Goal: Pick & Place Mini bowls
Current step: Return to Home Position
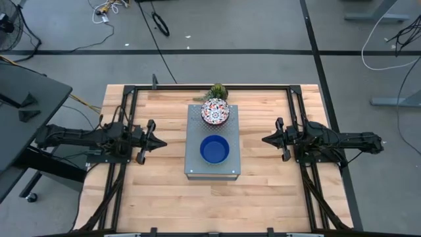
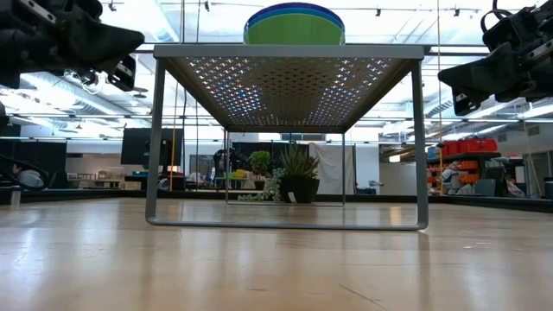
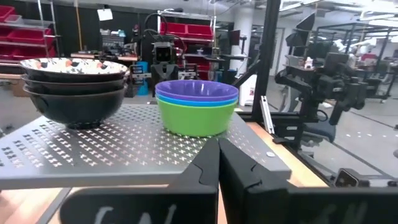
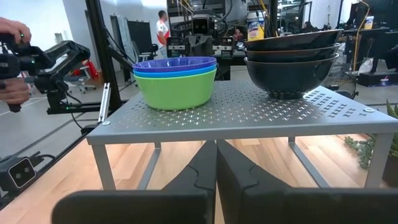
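The left pincer (image 1: 160,141) is hovering over the left side of the tabletop (image 1: 158,197). Its two fingers are pressing together with nothing between them, and it is pointing rightward at the grey perforated shelf (image 1: 197,164). The right pincer (image 1: 266,139) is mirroring it from the right, likewise pressed together and empty, pointing leftward. Both are standing clear of the shelf's side edges, about equally near to it and roughly at the height of its top.

All six mini bowls are sitting on that shelf top, between the two pincers. The coloured stack (image 1: 214,149), dark blue over light blue over green, is occupying the near half. The patterned stack (image 1: 215,112) of three is occupying the far half. The shelf's long axis is running near to far, and both pincers are lining up closer to the near stack.

With nothing left to carry, the coming move is probably a retreat. The bowls are lying inward, so drawing outward would take each arm away from them. Bare tabletop is lying open below. The black rails (image 1: 125,171) along the sides are the only things close, and the plant (image 1: 217,91) past the far edge is out of the way.
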`<state>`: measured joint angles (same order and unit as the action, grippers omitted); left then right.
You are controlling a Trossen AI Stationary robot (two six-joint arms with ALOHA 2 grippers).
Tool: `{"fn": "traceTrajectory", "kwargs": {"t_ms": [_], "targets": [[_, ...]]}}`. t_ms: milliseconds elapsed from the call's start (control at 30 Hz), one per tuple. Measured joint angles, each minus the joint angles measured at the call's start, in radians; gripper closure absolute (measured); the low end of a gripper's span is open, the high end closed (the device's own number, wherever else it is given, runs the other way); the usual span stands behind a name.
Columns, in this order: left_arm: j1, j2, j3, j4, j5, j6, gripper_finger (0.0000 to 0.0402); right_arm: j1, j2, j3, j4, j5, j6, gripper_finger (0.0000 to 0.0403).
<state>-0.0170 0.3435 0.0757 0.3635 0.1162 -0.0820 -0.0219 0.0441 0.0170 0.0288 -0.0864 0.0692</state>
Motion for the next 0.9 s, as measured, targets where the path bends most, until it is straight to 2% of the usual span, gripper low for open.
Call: {"fn": "traceTrajectory", "kwargs": {"t_ms": [233,500,900], "targets": [[0.0,-0.063,-0.019,-0.021,0.017,0.015,0.04,0.0,0.0,0.0,0.0,0.0,0.0,0.0392],[0.0,-0.105,-0.019,-0.05,-0.038,0.05,0.04,0.0,0.0,0.0,0.0,0.0,0.0,0.0392],[0.003,-0.185,-0.019,-0.105,-0.069,0.075,0.04,0.0,0.0,0.0,0.0,0.0,0.0,0.0392]]}}
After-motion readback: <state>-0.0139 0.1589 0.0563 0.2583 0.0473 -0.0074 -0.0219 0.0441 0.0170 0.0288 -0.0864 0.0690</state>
